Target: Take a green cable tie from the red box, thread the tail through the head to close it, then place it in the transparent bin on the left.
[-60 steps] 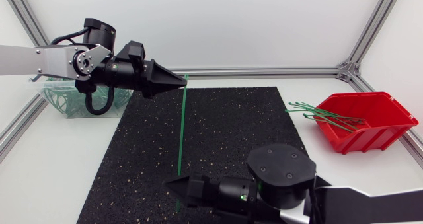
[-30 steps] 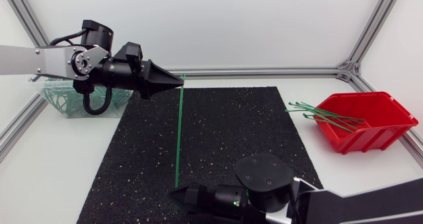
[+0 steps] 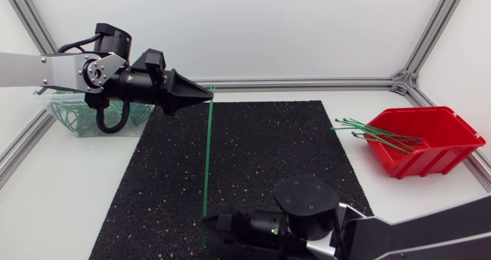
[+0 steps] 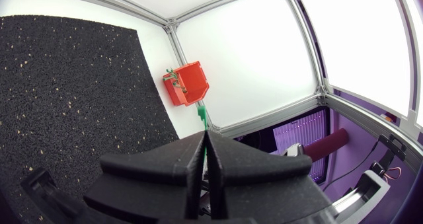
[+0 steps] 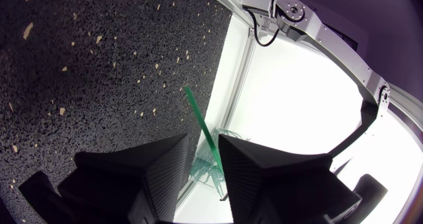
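Note:
A green cable tie [image 3: 207, 153] is stretched straight over the black mat [image 3: 261, 145]. Its far end is pinched in my left gripper [image 3: 208, 94], which is shut on it; in the left wrist view a short green tip [image 4: 201, 114] pokes out ahead of the closed fingers [image 4: 178, 164]. The tail reaches down to my right gripper [image 3: 209, 223] at the mat's near edge. In the right wrist view the tie [image 5: 200, 123] runs between the two fingers [image 5: 165, 164], which stand a little apart around it. The red box [image 3: 426, 141] holds several more green ties [image 3: 376, 131].
The transparent bin [image 3: 73, 113] sits at the far left behind my left arm, with closed green ties inside; it also shows ahead of the right gripper as a bin [image 5: 215, 174]. Aluminium frame rails [image 3: 307, 83] border the table.
My right gripper has slid toward the near edge along the tie's tail, and its fingers have narrowed around it. The left gripper shifted slightly left, holding the tie.

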{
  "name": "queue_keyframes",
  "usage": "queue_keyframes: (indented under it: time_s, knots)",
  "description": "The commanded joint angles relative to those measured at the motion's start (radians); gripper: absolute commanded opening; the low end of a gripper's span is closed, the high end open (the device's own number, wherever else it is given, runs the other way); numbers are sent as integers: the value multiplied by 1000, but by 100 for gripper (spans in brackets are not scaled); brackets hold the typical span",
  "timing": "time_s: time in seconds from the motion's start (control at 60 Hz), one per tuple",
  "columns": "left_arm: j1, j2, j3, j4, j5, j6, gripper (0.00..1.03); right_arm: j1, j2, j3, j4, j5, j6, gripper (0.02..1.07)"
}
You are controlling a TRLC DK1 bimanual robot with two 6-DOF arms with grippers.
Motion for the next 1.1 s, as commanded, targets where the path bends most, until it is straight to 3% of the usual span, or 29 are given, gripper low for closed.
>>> queue_keyframes:
  time_s: [0.0, 0.783, 1.083]
  knots:
    - [0, 27, 28, -21, 18, 21, 3, -7, 17, 6, 17, -6, -32, 33]
    - [-5, 25, 29, -29, 24, 21, 3, -15, 27, 6, 43, -8, -33, 22]
    - [-9, 12, 17, -32, 24, 30, 3, -9, 29, 6, 44, -26, -29, 8]
